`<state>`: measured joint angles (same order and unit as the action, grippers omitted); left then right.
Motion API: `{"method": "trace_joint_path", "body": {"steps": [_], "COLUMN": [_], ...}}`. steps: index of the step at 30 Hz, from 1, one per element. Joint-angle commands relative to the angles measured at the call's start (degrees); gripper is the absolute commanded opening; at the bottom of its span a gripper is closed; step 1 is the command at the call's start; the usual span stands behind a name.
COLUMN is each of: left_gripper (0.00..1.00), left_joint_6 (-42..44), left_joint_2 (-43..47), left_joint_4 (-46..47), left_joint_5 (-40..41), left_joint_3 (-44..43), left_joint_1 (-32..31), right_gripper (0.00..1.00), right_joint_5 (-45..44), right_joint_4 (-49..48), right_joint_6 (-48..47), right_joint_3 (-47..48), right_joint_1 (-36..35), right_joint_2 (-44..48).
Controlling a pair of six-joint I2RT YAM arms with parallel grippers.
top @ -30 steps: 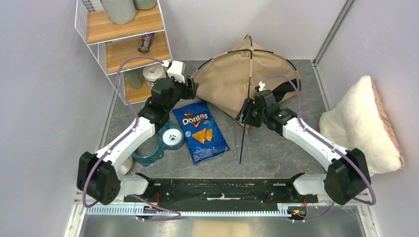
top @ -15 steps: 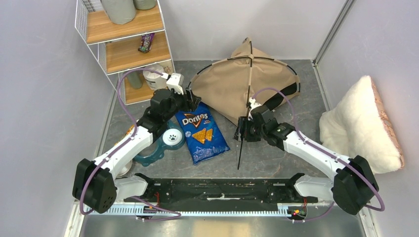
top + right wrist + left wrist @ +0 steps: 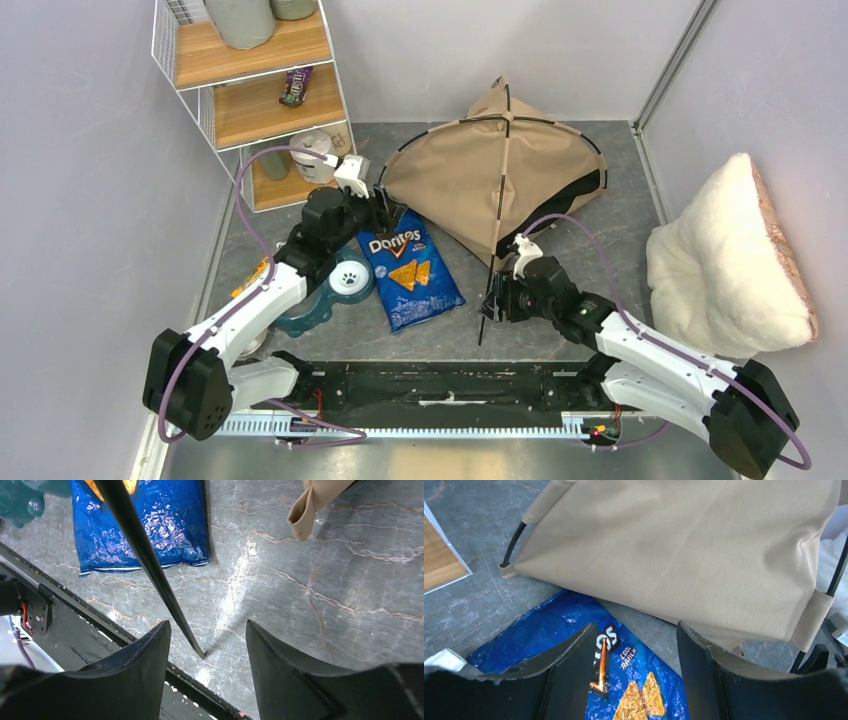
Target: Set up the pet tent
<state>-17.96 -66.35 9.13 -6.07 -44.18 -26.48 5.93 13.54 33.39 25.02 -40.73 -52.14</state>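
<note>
Poles and tan fabric of the pet tent (image 3: 470, 180) rise just behind the Doritos bag (image 3: 408, 265) on the counter (image 3: 620, 215). We see one black pole (image 3: 145, 555) slanting down past the bag's right edge. Left fingers (image 3: 569, 665) stand apart over the bag's top end, holding nothing. Right fingers (image 3: 140, 665), right of the bag, stand apart too, the pole's tip in their gap.

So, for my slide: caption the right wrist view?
Open right gripper straddling the black tent pole tip, blue chip bag beyond.
</note>
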Motion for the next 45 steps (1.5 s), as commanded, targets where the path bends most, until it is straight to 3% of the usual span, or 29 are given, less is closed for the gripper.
{"method": "trace_joint_path", "body": {"steps": [1, 11, 14, 18, 25, 35, 45], "left_gripper": [0.66, 0.66, 0.66, 0.66, 0.68, 0.68, 0.68], "left_joint_6": [-2.48, -3.58, -4.14, -4.85, -5.09, -9.9, -10.78], "left_joint_2": [1.33, 2.36, 2.85, 3.4, 4.33, -2.58, -21.25], "left_joint_4": [2.99, 3.94, 4.31, 5.11, 14.36, 35.38, 64.19], "left_joint_5": [-1.25, -2.11, -2.44, -3.74, -3.29, -5.52, -0.27], "left_joint_3": [1.13, 3.42, 4.11, 5.34, 12.88, 19.58, 20.13], "left_joint_1": [-0.29, -0.25, -0.26, -0.26, -0.57, -1.64, -10.09], "right_gripper": [0.62, 0.46, 0.3, 0.0, 0.0, 0.0, 0.0], "right_joint_5": [-3.49, -10.49, -12.55, -13.63, -15.34, -11.94, -10.24], "right_joint_4": [-11.75, -21.67, -21.69, -17.15, -1.73, -2.8, -7.24], "right_joint_6": [0.15, -0.45, 0.01, 1.25, 9.25, 20.91, 29.67], "right_joint_3": [-3.52, -6.62, -6.56, -3.99, 9.65, 28.32, 37.79], "right_joint_1": [-2.68, -8.02, -8.52, -8.75, -8.8, -8.84, -8.79], "right_joint_2": [0.9, -5.23, -5.31, -2.88, -0.81, -11.07, -19.12]}}
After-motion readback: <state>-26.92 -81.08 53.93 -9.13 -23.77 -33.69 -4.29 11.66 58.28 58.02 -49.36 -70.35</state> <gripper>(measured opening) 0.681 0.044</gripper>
